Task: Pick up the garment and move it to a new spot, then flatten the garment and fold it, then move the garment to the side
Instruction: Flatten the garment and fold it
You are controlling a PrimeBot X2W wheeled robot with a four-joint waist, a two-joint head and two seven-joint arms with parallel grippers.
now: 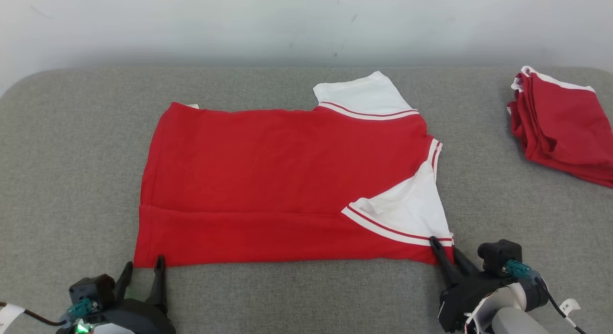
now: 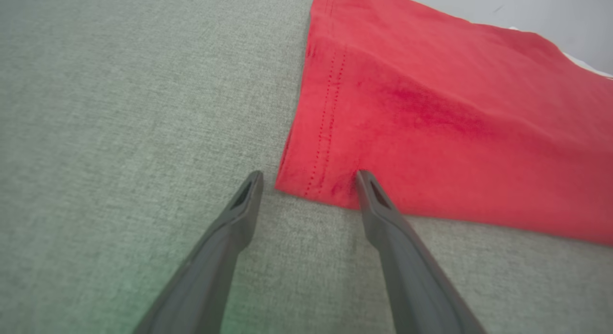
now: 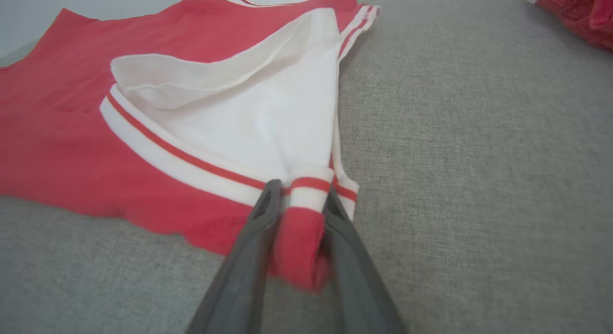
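Nearest, the left claw [image 1: 143,262] stands released astride the near left corner of the garment [image 1: 287,171], which lies spread on the counter [image 1: 72,156]. Soft, light and limp, it probably handles best by its corners. The right claw [image 1: 443,246] is clenched on its near right corner.

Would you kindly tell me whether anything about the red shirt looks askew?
Yes. On the shirt, the near sleeve is folded in over the red body with its opening gaping, while the far sleeve lies flat, sticking out. Fabric at the near right corner is bunched between the right gripper fingers.
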